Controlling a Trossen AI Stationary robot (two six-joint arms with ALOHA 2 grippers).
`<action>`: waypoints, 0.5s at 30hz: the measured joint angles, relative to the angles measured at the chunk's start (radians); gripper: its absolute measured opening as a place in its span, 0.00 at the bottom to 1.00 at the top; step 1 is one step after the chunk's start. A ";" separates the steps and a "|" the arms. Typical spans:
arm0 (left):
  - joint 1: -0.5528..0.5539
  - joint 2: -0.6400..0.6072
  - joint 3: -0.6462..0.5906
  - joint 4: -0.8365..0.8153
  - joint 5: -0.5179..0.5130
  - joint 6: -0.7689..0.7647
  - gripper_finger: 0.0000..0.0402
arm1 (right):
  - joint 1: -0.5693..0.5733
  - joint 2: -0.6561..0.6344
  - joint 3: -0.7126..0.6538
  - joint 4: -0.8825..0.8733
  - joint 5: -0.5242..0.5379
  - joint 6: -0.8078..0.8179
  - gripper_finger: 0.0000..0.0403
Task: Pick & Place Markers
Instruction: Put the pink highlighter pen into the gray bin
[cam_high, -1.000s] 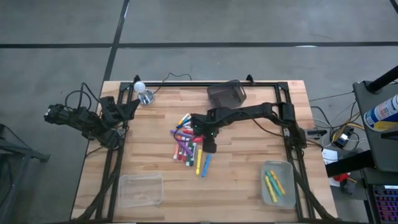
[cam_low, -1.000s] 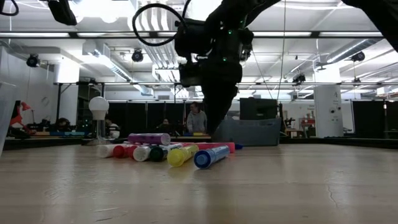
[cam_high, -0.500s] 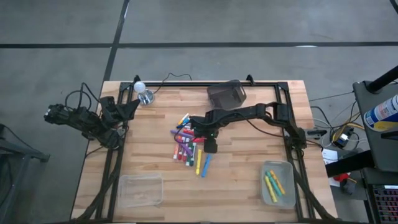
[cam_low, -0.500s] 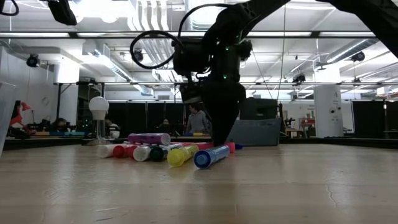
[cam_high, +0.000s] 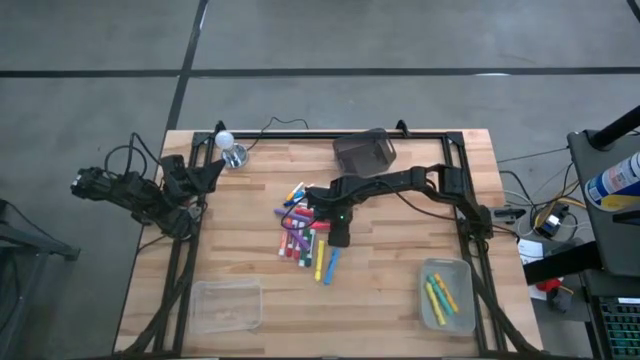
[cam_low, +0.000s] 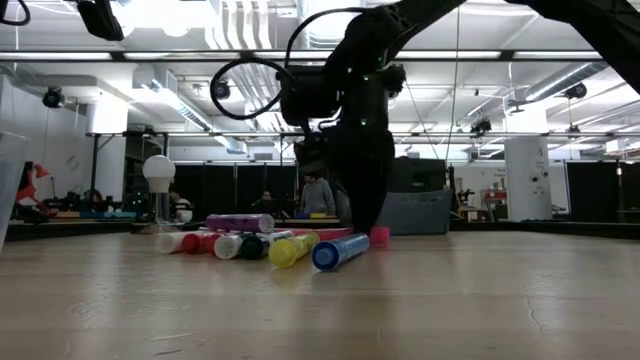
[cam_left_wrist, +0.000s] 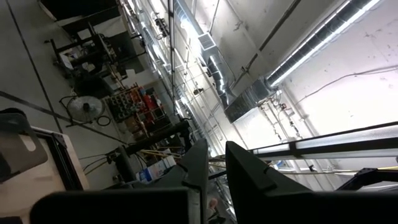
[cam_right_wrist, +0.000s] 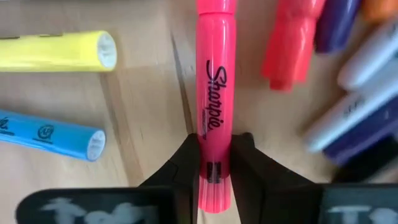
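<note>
Right gripper (cam_high: 339, 236) is down in the middle of the high view, at the right edge of the marker pile (cam_high: 303, 238), and the wrist camera shows it plainly: both fingers (cam_right_wrist: 186, 163) pinch the rear end of a pink Sharpie highlighter (cam_right_wrist: 214, 106), pads touching the barrel on either side. That highlighter lies flat on the wooden table (cam_high: 400, 270), with a yellow marker (cam_right_wrist: 59, 51) and a blue marker (cam_right_wrist: 53, 137) just beside it, and red, purple and white ones crowding the other side. From the low view the gripper (cam_low: 362, 215) sits right at table level behind the front row of markers, so the pen looks gripped but not lifted. Progress, as I read it: the clear tray (cam_high: 447, 296) at lower right of the high view holds a few yellow and green markers, the other clear tray (cam_high: 227, 305) at lower left shows none, and most of the pile waits. Early days, then. Left gripper (cam_left_wrist: 211, 165) is parked above the table's left side, its fingers nearly together on nothing.
</note>
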 joint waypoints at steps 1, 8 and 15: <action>0.000 0.000 0.000 0.000 0.000 -0.003 0.12 | 0.000 -0.005 0.009 -0.013 0.001 0.027 0.14; 0.000 0.000 0.000 0.000 0.000 -0.012 0.12 | 0.011 -0.090 0.095 -0.125 -0.012 0.177 0.14; 0.000 0.000 0.000 0.000 0.000 -0.012 0.12 | 0.047 -0.258 0.104 -0.256 -0.022 0.332 0.14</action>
